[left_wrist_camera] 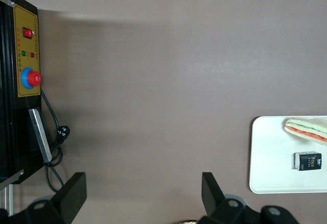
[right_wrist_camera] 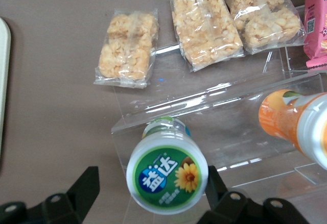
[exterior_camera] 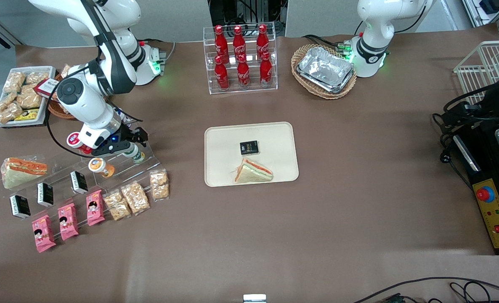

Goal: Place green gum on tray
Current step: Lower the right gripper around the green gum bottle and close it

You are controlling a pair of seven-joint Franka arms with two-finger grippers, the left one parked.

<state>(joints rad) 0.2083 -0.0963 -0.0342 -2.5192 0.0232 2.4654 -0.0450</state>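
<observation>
tool (exterior_camera: 128, 148) sits over the clear acrylic step rack (exterior_camera: 119, 168) at the working arm's end of the desk (exterior_camera: 359, 210), fingers spread apart with the green gum (right_wrist_camera: 167, 172) between them. one finger (right_wrist_camera: 82, 191) stands clear of the canister; the second finger (right_wrist_camera: 217, 183) is right at its lid edge, contact cannot be judged. green gum stands upright on the rack's upper step, lid facing the wrist camera, not lifted. orange-lidded canister (right_wrist_camera: 291, 124) stands upright on the same rack, just beside the tool. red-lidded canister (exterior_camera: 73, 139) shows next to the arm's wrist. three clear packs of puffed snack (right_wrist_camera: 204, 25) lie on the rack's low end, nearer the front camera than the tool. pink snack packs (exterior_camera: 67, 221) and small black boxes (exterior_camera: 45, 193) line the steps nearer the front camera again. tray (exterior_camera: 274, 139) lies well apart from the tool, toward desk centre, carrying a black box (exterior_camera: 248, 147) and a wrapped sandwich (exterior_camera: 253, 171). red bottles (exterior_camera: 241, 59) stand in a clear rack farther from the front camera than the tray.
</observation>
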